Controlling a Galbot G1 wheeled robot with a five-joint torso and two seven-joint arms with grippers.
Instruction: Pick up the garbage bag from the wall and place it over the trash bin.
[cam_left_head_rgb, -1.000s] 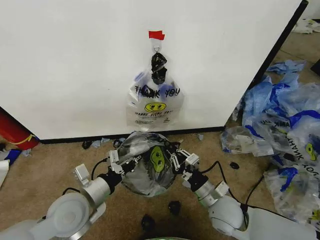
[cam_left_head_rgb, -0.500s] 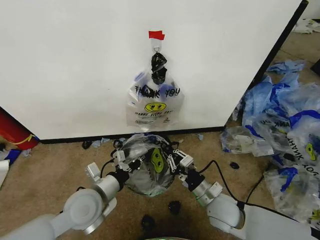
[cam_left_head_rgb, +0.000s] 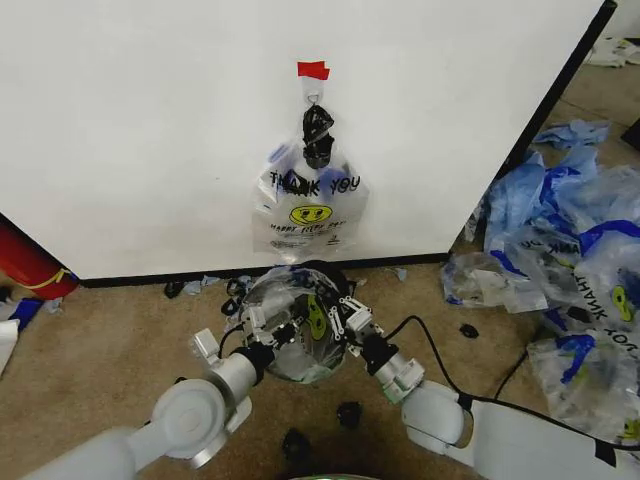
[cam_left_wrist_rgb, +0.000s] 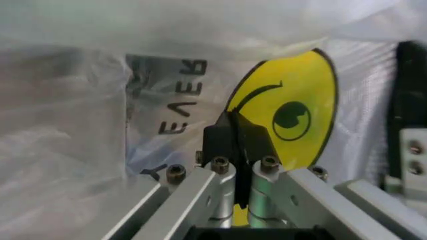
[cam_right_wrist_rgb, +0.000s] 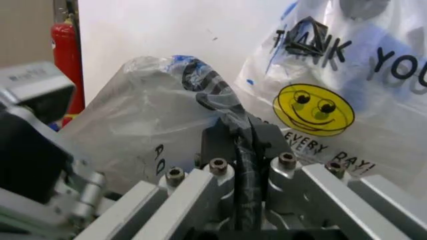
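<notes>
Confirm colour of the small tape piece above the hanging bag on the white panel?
Red; the small tape piece shows best in the head view.

The trash bin (cam_left_head_rgb: 296, 330) stands on the floor (cam_left_head_rgb: 100, 330) just before the wall (cam_left_head_rgb: 150, 130), with the garbage bag (cam_left_head_rgb: 305, 325) spread over its top. Directly above and behind it, another bag (cam_left_head_rgb: 308, 205) hangs from the hook (cam_left_head_rgb: 313, 97) on the wall. The left end effector (cam_left_head_rgb: 268, 325) sits at the bin's left side, the right end effector (cam_left_head_rgb: 340, 318) at its right, both pinching the garbage bag. A heap of bags (cam_left_head_rgb: 560, 250) lies on the floor well to the right.
</notes>
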